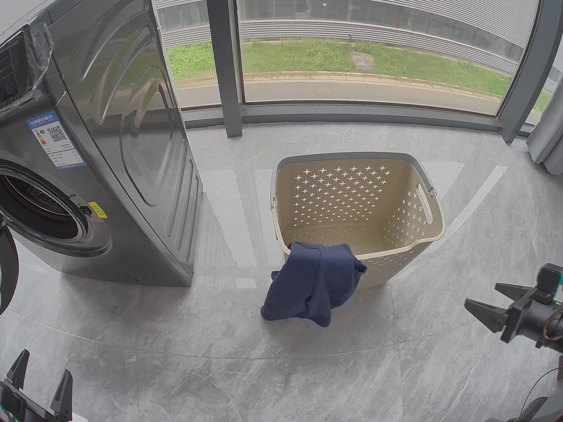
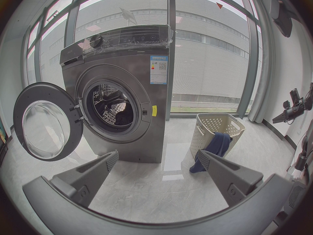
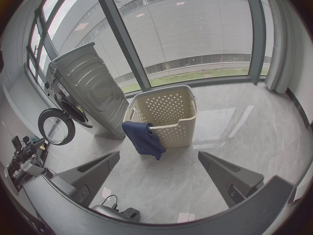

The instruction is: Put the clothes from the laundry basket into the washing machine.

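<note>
With left gripper (image 2: pixel 157 153) and right gripper (image 3: pixel 158 154) agape, the limp, dark navy cloth garment (image 1: pixel 314 285) on the cream plastic basket (image 1: pixel 352 156) probably pinches best at its near-rim fold.

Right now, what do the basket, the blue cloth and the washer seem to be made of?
Basket: likely moulded plastic, matte cream, with star-shaped holes through stiff walls.
Cloth: soft fabric, dark blue, matte; it folds and hangs limp over the rim.
Washer: probably painted sheet metal, grey with a soft sheen; its side panel has pressed ribs.
</note>
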Tool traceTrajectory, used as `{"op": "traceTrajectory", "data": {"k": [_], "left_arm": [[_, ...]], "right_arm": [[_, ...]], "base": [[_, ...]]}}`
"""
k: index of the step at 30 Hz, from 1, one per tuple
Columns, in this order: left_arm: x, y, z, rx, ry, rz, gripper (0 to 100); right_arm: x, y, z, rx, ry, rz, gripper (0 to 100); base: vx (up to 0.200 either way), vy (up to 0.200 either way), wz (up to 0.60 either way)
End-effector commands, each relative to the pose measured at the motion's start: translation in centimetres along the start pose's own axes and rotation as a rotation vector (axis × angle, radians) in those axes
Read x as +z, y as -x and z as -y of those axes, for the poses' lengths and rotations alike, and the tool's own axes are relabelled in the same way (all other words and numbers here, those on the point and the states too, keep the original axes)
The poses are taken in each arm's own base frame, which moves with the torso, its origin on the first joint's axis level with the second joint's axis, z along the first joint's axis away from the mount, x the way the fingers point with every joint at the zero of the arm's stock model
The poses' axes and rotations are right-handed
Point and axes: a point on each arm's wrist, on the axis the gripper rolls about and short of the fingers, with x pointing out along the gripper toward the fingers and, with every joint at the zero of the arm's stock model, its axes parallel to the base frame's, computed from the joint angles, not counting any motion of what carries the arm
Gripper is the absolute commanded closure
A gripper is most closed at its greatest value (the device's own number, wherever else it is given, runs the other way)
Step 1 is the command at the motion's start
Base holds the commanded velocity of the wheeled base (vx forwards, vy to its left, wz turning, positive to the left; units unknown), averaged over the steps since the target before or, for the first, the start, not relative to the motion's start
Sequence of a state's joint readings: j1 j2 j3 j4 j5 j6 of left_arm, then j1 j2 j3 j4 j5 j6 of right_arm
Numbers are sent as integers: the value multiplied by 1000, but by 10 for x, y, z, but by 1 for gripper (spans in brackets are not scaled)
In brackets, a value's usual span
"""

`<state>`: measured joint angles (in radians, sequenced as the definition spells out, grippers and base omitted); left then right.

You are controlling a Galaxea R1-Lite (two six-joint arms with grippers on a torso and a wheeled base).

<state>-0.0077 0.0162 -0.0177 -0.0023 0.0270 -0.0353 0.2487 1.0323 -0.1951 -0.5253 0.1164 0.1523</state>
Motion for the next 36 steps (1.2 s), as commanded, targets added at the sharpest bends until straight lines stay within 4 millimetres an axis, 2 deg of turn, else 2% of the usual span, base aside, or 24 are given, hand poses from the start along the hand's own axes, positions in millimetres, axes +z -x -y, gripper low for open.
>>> {"op": "traceTrajectory", "data": {"k": [1, 8, 12, 23, 31, 36], "left_arm": [[-5, 0, 0, 1, 1, -5, 0], [-5, 0, 0, 1, 1, -7, 0], [-5, 0, 0, 1, 3, -5, 0], [-5, 0, 0, 1, 3, -5, 0], [-5, 0, 0, 1, 3, -4, 0], [-5, 0, 0, 1, 3, -7, 0]], "right_arm": [[-31, -103, -25, 64, 7, -205, 0], [-52, -141, -50, 65, 8, -160, 0], [-61, -159, -54, 66, 10, -170, 0], [-57, -176, -64, 85, 11, -141, 0], [-63, -214, -81, 75, 23, -116, 0], [-64, -234, -83, 73, 17, -99, 0]], "base": [[0, 0, 0], [0, 0, 0], [0, 0, 0], [0, 0, 0], [0, 0, 0], [0, 0, 0]]}}
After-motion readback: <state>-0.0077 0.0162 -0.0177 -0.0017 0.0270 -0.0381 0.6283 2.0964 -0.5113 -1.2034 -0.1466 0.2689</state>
